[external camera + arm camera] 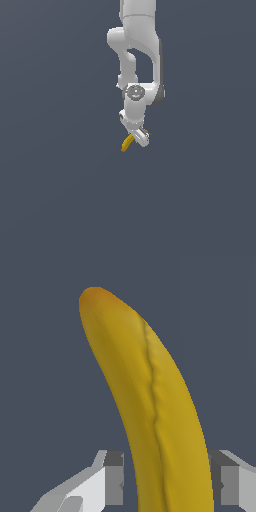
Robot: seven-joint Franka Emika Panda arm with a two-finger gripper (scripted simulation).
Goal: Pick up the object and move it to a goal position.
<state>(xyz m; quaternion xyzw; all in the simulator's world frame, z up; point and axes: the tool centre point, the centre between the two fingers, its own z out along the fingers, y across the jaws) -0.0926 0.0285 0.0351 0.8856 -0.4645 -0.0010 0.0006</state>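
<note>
- Flat grey-blue backdrop fills both views, with no goal marker visible.
- Gripper point(138, 137) is clenched on the banana point(127, 143), fingers point(114, 478) flanking its body near one end.
- Most of the fruit sticks out past the fingers.
- Carry slowly and keep pressure steady, since the off-centre hold could let it pivot.

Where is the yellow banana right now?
The banana is near the middle of the exterior view, between the fingers of the white gripper, sticking out toward that view's lower left.
</note>
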